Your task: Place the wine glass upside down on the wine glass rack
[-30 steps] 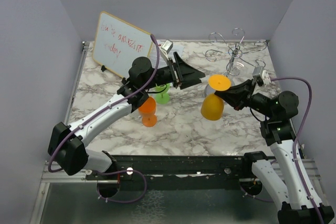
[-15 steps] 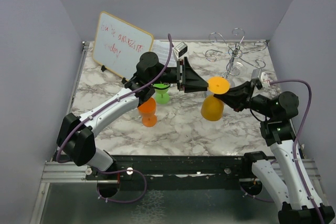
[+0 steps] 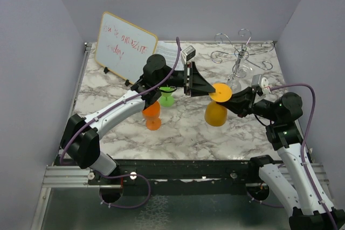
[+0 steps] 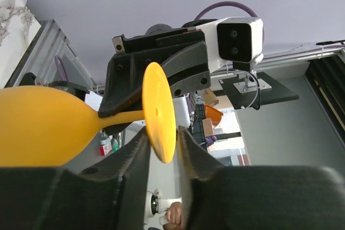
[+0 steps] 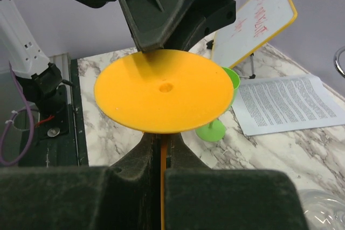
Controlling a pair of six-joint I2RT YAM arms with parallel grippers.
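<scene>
1. The right hand (image 3: 232, 101) is clamping the stem of the inverted yellow-orange plastic wine glass (image 3: 215, 114), holding it above the marbled tabletop (image 3: 183, 130).
2. The left hand (image 4: 161, 136) is straddling the glass's disc foot; I cannot tell whether it is gripping.
3. The chrome wire wine glass rack (image 3: 240, 55) is standing apart, behind.

Three coloured wine glasses (yellow (image 3: 215, 114), orange (image 3: 152, 110), green (image 3: 167, 99)), one rack (image 3: 241, 53), one whiteboard (image 3: 125, 46).

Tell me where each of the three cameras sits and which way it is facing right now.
Top external: above and behind the bases, looking down on the table; both arms show, meeting at the wine glass, wine glass rack beyond.
Left wrist: on the left arm, facing the right arm; left jaws flank the glass's foot.
Right wrist: on the right arm, facing the left arm and whiteboard; right jaws pinch the stem.
Shared: both wrist views show the foot, from opposite sides.
</scene>
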